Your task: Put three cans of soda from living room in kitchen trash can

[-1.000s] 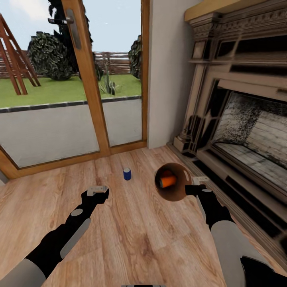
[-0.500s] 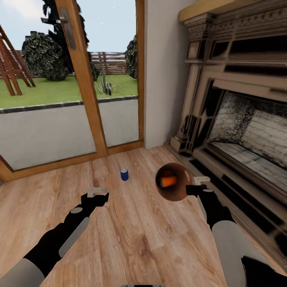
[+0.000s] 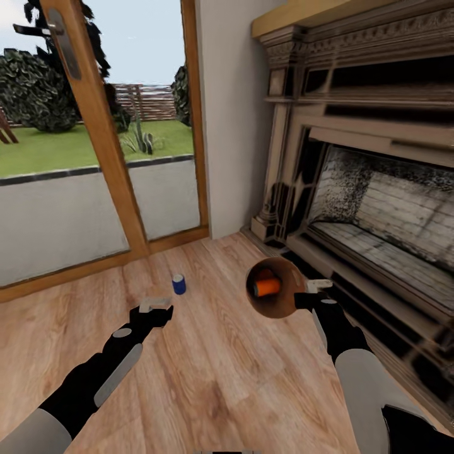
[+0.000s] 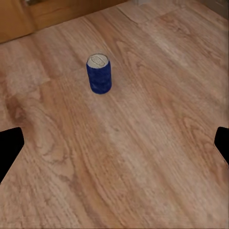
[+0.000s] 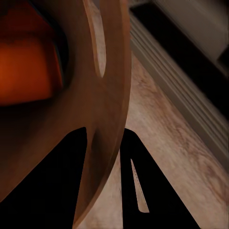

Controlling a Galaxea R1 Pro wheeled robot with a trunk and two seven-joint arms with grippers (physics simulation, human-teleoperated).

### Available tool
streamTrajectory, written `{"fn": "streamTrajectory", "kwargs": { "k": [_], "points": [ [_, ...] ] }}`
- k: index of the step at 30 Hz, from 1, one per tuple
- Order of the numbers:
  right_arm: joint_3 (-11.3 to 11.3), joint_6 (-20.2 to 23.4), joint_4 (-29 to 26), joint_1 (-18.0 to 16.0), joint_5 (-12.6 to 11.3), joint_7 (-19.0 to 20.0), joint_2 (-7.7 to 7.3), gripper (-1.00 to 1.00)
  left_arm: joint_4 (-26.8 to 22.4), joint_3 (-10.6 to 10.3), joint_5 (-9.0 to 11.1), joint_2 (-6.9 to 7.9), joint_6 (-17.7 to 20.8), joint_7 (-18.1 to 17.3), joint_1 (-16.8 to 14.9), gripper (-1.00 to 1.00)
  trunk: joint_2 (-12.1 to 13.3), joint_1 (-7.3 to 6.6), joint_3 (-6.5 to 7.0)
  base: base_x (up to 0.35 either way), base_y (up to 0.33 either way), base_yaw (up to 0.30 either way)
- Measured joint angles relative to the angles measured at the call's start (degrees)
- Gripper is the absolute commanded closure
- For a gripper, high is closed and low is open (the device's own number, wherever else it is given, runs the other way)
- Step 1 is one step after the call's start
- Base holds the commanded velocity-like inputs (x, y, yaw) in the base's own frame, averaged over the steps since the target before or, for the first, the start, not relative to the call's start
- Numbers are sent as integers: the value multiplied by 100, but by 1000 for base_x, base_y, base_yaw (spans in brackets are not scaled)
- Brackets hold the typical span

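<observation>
My left gripper open, empty, near blue soda can upright on wood floor; right gripper clamps trash can rim, orange can inside. Next: reach forward, straddle blue can.

Wood-plank floor, dark ornate fireplace, wood-framed glass door onto a sunlit garden.

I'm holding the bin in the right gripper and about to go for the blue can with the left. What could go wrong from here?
1. The trash can is gripped by its rim alone in the right gripper and tilted toward the camera; an orange can inside could roll out if it tips further.
2. The blue can stands upright on bare wood floor; an off-centre approach by the open left gripper may knock it over and send it rolling.
</observation>
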Motion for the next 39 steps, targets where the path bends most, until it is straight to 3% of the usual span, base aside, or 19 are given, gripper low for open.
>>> {"fn": "streamTrajectory", "kwargs": {
  "k": [13, 24, 26, 27, 31, 39],
  "points": [
    [12, 0, 3, 0, 12, -3, 8, 100, 7, 0, 3, -3, -19, 6, -2, -100, 0, 0, 37, 279, 169, -207],
    [23, 0, 0, 0, 5, -2, 9, 100, 50, 29, 5, 0, -80, 127, 0, -100, 0, 0, 39, 131, 82, -36],
    [27, 0, 1, 0, 6, -2, 12, 100, 55, 126, 4, -1, -80, 140, -1, -100, 0, 0, 39, 11, 7, -2],
    [29, 0, 1, 0, 5, -2, 15, 100, 58, 282, -13, -2, -77, 132, -2, -100, 0, 0, 39, 6, 4, -1],
    [31, 0, 1, 0, 9, -2, 17, 100, 60, 426, -30, -3, -57, 109, -2, -100, 0, 0, 39, 3, 2, -1],
    [38, 0, 8, 0, 12, -2, 22, 100, 62, 485, -34, -3, -6, 53, -2, -100, 0, 0, 39, 72, 0, 0]
  ]
}}
